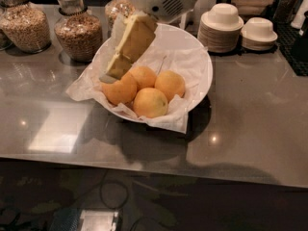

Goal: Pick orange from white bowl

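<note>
Claw [111,76], spread or pinched I cannot tell, hangs at leftmost orange [122,91] in bowl [206,61]; fruit looks firm, round, likely to roll, so best pinched across its middle.

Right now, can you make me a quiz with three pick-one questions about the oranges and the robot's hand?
1. Where is the gripper?
A. Low over the white bowl, its tip by the left orange.
B. High up, far from the fruit.
C. Down on the floor.

2. How many oranges are in the white bowl?
A. Two.
B. Four.
C. Six.

3. What are the oranges doing?
A. One hangs in the air.
B. One is cut in half.
C. All lie whole on the crumpled paper.

Answers:
1 A, the gripper slants down to the bowl's left side, next to that orange.
2 B, four round fruits sit bunched together.
3 C, none is lifted or cut.
</note>
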